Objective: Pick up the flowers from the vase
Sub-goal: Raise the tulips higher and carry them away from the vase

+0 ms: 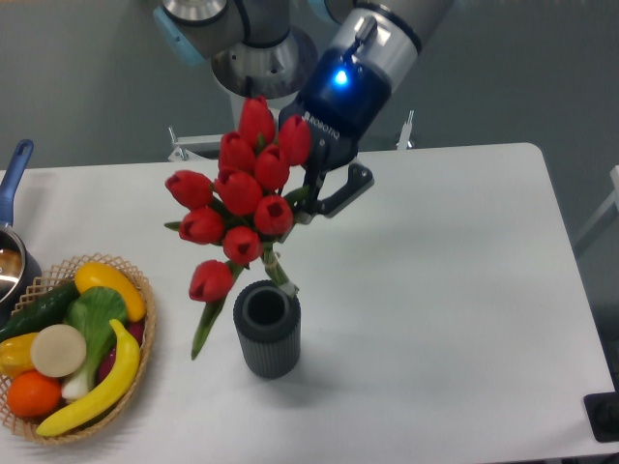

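Left edge: blue-handled pot (pixel 14 208), partly seen; wicker basket (pixel 145 319) of fruit and vegetables; centre: red tulip bunch (pixel 237 198) clear above dark ribbed vase (pixel 267 329), stem ends just beside its open mouth; gripper (pixel 314 198) clamped on the stems, blue light lit.

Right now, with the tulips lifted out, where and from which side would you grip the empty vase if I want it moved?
Probably the vase around its ribbed sides, coming straight down with the fingers straddling the round body. It stands upright with its mouth open and bare table on its right. The gripper holds the flowers, whose drooping leaf hangs at the vase's left.
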You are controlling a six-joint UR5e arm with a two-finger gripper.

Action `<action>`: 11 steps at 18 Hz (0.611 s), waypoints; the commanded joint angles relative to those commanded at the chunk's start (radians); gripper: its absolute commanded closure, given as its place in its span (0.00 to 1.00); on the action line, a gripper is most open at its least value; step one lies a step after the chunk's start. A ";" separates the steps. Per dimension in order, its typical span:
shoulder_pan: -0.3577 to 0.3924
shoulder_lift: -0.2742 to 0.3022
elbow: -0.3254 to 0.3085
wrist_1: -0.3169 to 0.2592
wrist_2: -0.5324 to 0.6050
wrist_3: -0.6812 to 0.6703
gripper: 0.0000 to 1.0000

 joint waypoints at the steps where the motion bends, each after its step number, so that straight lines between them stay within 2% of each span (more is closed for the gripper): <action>1: 0.018 0.000 0.003 0.000 0.000 0.000 0.48; 7: 0.130 -0.008 0.006 0.003 0.000 0.015 0.48; 11: 0.172 -0.060 0.006 0.003 0.000 0.099 0.48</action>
